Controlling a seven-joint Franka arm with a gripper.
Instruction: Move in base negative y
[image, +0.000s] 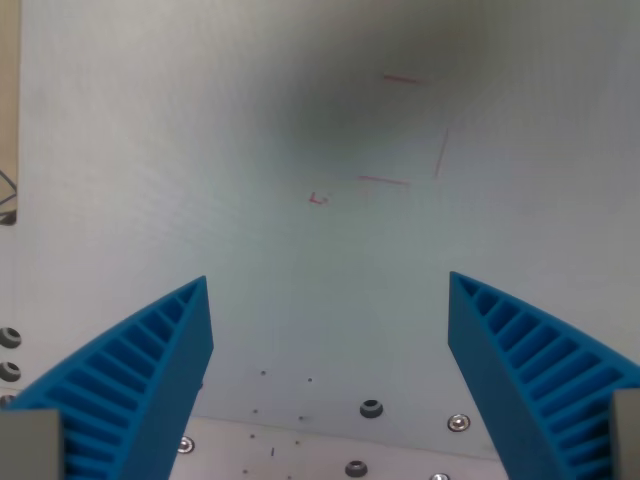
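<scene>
Gripper (328, 285) is hovering over the pale table (300, 120), blue jaws spread wide, gripping nothing; faint red marks (405, 130) showing ahead.

Count: two blue ribbed fingers (150, 370), one pale sheet (250, 120) with four faint red marks (405, 79). Bolt heads (371, 408) along the lower plate: about five visible. Two more at the wrist view's left edge.

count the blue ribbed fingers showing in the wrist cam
2. One finger rises from the lower corner on the wrist view's left, the other finger from the lower corner on the wrist view's right. The jaws stand wide apart, nothing between them.
</scene>
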